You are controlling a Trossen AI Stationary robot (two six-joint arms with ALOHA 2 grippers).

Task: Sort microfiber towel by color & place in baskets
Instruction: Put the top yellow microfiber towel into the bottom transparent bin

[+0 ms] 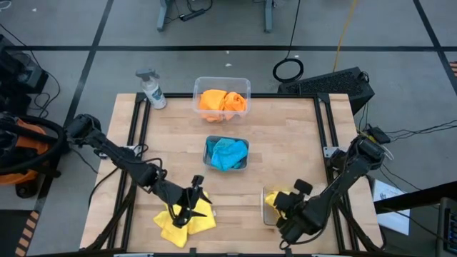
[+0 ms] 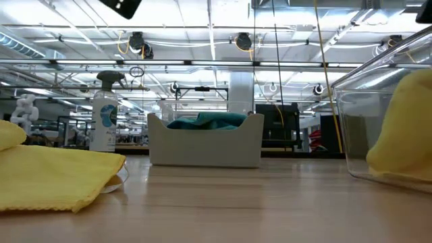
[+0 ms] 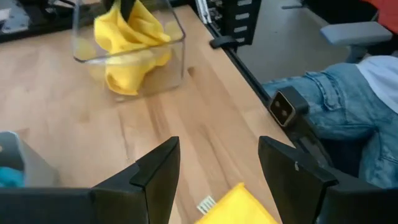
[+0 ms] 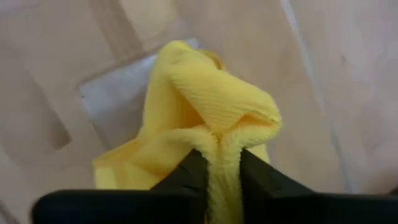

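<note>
One yellow towel (image 1: 184, 221) lies flat near the table's near edge, also seen in the low view (image 2: 54, 177). My left gripper (image 1: 191, 203) hangs open over its right corner (image 3: 239, 202), a finger on either side. My right gripper (image 1: 280, 205) is shut on a second yellow towel (image 4: 205, 106) over the clear basket (image 1: 265, 213) at the near right. Two orange towels (image 1: 222, 101) fill the far basket (image 1: 243, 84). Turquoise towels (image 1: 227, 153) lie in the small greyish basket (image 1: 208, 160) in the middle. My right gripper pinches a bunched fold (image 4: 225, 146) of the yellow towel between its two fingers (image 4: 193, 168), coming from above. Several layers are gathered in the pinch. The rest of the cloth hangs below into the clear basket (image 3: 177, 37), slack.
A grey-white spray bottle (image 1: 152, 89) stands at the far left corner. Black frame rails (image 1: 325, 121) run along both table sides. A person in jeans (image 3: 336, 106) sits beyond the table's near edge. Bare wood lies between the baskets (image 1: 285, 143).
</note>
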